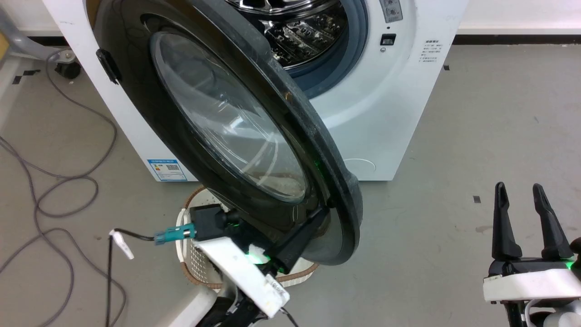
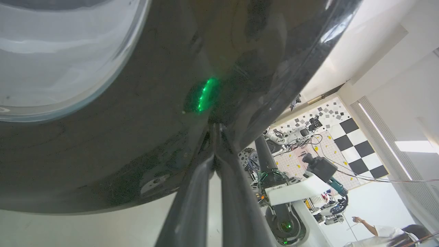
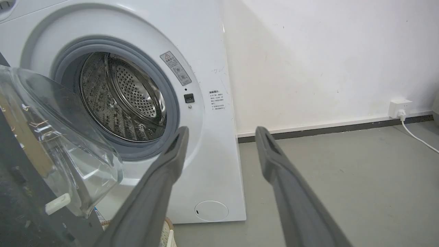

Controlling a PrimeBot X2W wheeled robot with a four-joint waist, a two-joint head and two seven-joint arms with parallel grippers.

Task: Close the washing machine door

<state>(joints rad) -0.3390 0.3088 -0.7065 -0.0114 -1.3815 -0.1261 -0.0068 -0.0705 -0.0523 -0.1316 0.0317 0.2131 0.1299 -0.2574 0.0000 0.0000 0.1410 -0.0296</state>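
The washing machine door (image 1: 227, 127) stands half open, hinged at the left of the washing machine (image 1: 386, 113). The left jaws, pressed together and holding nothing, touch its glossy outer face near the free rim, and the drum (image 3: 120, 99) lies beyond. The right jaws, spread and empty, hang well apart.

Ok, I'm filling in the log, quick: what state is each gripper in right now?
Left gripper: shut, holding nothing, fingertips against the washing machine door.
Right gripper: open, empty.
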